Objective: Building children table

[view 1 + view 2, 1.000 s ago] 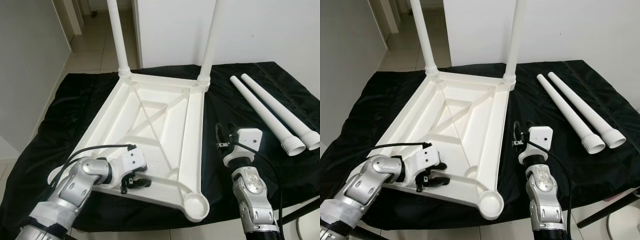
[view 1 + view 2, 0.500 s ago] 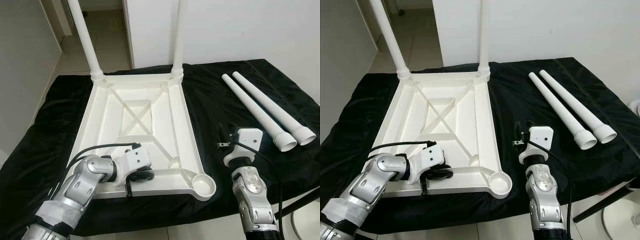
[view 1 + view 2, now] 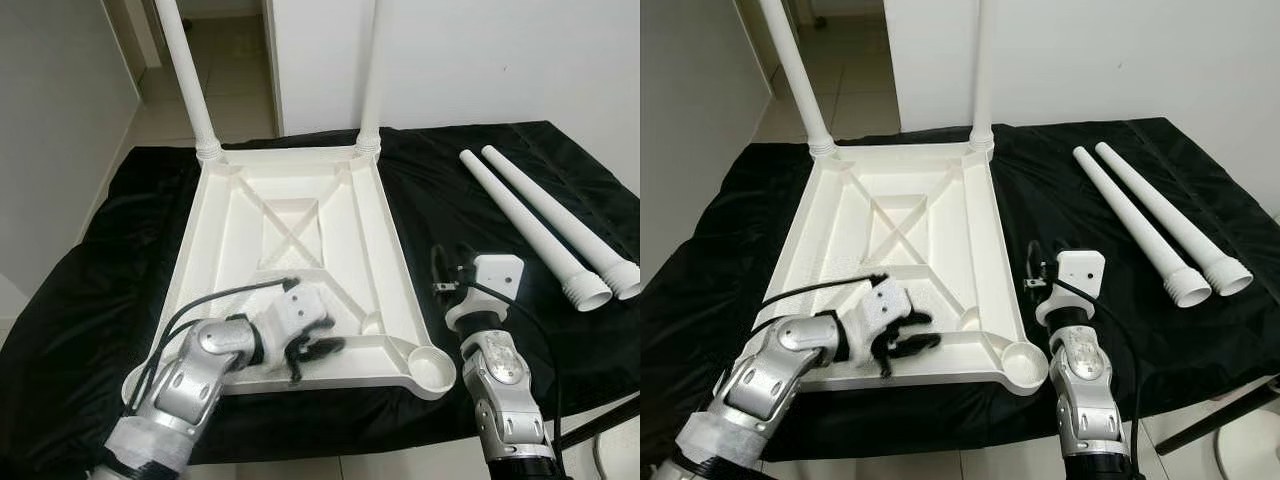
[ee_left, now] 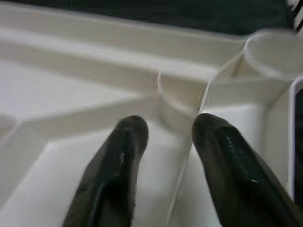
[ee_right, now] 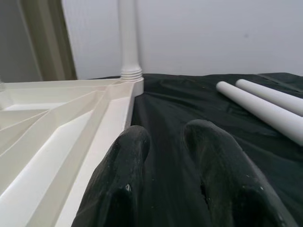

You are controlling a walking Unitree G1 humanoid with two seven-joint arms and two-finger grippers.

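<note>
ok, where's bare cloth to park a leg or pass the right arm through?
Free: the black cloth strip between the upturned tabletop and the two loose legs, ahead of the right gripper. Also the cloth left of the tabletop. Crowded: the tabletop's near edge, where the left gripper moves by the empty corner socket.

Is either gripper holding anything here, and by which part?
The left gripper is open and moving above the ribs of the upturned tabletop near its front edge; nothing is between its fingers. The right gripper holds nothing.
</note>
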